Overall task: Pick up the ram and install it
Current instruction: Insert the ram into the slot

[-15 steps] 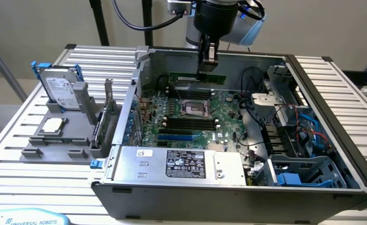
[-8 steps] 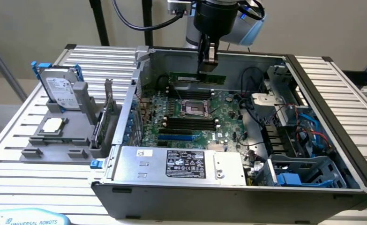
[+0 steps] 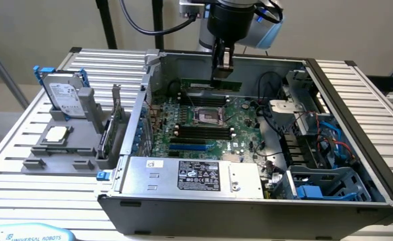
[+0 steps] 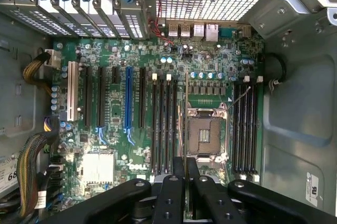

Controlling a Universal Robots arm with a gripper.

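Observation:
The ram is a thin green stick that hangs level above the far part of the motherboard, inside the open computer case. My gripper comes straight down from above and is shut on the stick's upper edge. In the wrist view the ram shows edge-on as a thin line running out from between the black fingers. It lies between the CPU socket and a bank of dark memory slots. A second bank of slots lies on the socket's other side.
The case walls ring the board, with a silver power supply along the near edge and cables and a blue drive cage at the exterior view's right. Outside the case, a grey fixture holds a hard drive, a processor chip and an upright green card.

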